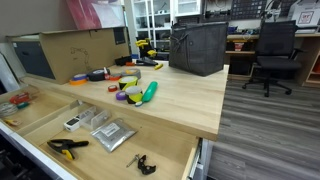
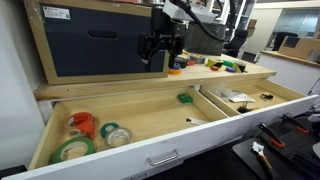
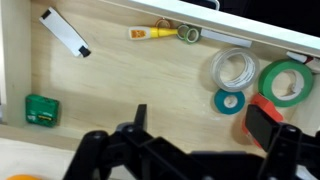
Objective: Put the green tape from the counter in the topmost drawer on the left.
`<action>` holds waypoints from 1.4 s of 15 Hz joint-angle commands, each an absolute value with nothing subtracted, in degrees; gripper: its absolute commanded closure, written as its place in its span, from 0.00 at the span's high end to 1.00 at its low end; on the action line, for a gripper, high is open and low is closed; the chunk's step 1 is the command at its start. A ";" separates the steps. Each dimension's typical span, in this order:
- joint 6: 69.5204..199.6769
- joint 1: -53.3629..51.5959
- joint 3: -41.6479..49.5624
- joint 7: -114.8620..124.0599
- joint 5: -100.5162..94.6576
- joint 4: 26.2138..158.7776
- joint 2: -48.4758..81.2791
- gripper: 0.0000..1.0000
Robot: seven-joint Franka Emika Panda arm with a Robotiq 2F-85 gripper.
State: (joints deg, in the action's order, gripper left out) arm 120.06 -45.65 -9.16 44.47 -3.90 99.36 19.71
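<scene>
The green tape (image 2: 73, 150) lies flat in the front left corner of the open top left drawer (image 2: 140, 118). In the wrist view the green tape (image 3: 287, 82) is at the right edge, beside a clear tape roll (image 3: 233, 68). My gripper (image 2: 160, 55) hangs above the back of this drawer, near the counter edge. In the wrist view my gripper (image 3: 200, 118) is open with nothing between its fingers, and the drawer floor shows below it.
The drawer also holds an orange tape (image 2: 82, 122), a small teal roll (image 3: 230, 101), a green box (image 3: 41, 109), a white marker (image 3: 65, 32) and a yellow item (image 3: 160, 33). The neighbouring drawer (image 2: 250, 100) is open. The counter carries tapes (image 1: 130, 95), a black bag (image 1: 197, 48) and a cardboard box (image 1: 75, 52).
</scene>
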 commanded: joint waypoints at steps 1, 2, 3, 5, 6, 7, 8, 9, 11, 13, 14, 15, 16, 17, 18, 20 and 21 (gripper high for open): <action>123.62 -41.99 -9.99 48.81 -3.72 113.26 9.72 1.00; 123.74 -40.84 -10.20 49.68 -3.87 115.55 8.15 1.00; 123.93 -39.70 -10.47 50.42 -4.21 117.73 6.79 1.00; 124.25 -37.19 -11.17 51.70 -4.49 121.44 4.37 1.00; 124.46 -35.81 -11.59 51.87 -4.45 122.91 3.51 1.00; 124.63 -34.44 -12.10 52.22 -4.44 124.16 2.80 1.00; 125.34 -33.11 -12.62 52.08 -4.17 125.47 2.06 1.00; 125.96 -31.81 -13.15 51.96 -4.18 126.58 1.53 1.00; 127.03 -29.03 -14.10 51.13 -4.02 128.32 0.50 1.00; 127.29 -26.23 -14.90 48.75 -3.72 129.29 -0.40 1.00; 127.32 -25.14 -15.02 47.55 -3.65 129.61 -0.70 1.00; 127.49 -24.01 -15.07 45.54 -2.98 129.61 -0.57 1.00; 127.30 -23.12 -15.14 44.21 -3.27 129.47 -0.43 1.00; 127.23 -22.27 -15.12 42.91 -3.25 129.35 -0.24 1.00; 127.22 -21.50 -15.01 41.54 -3.26 129.10 0.06 1.00; 127.22 -20.06 -14.73 39.13 -2.71 128.97 0.89 1.00; 127.46 -19.46 -14.63 38.00 -2.38 129.06 1.17 1.00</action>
State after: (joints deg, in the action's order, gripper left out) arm 125.92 -21.61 -14.22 41.57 -3.94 127.70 1.46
